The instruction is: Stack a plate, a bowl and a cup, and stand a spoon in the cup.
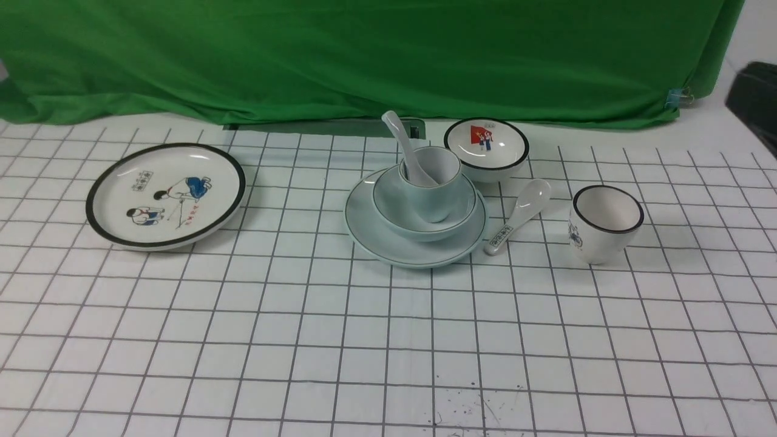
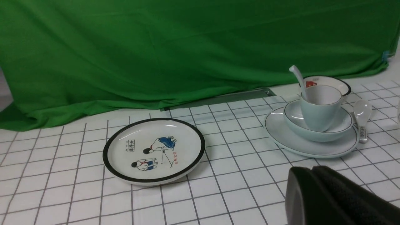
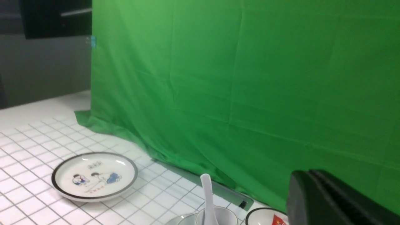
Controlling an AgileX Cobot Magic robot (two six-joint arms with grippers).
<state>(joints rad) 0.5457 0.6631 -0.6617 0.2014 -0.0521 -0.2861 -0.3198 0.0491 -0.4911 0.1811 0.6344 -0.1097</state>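
The pale blue-green plate [image 1: 376, 240] lies at the table's middle with the matching bowl [image 1: 394, 209] on it and the cup [image 1: 442, 200] standing in the bowl. The plain white spoon [image 1: 402, 142] stands in the cup, its handle leaning up and back to the left. Only part of my right gripper shows in the front view, at the right edge. In the left wrist view my left gripper [image 2: 311, 167] is shut and empty, well above the table, short of the plate [image 2: 281, 134]. My right gripper [image 3: 308, 171] is shut and empty, raised against the green cloth; the spoon [image 3: 207, 190] shows below it.
A black-rimmed cartoon plate [image 1: 165, 194] lies at the left. Behind the stack sits a small black-rimmed bowl [image 1: 485, 149] with a red picture. A patterned-handle spoon [image 1: 522, 212] and a black-rimmed white cup [image 1: 604, 221] lie to the right. A green cloth [image 1: 364, 54] closes the back.
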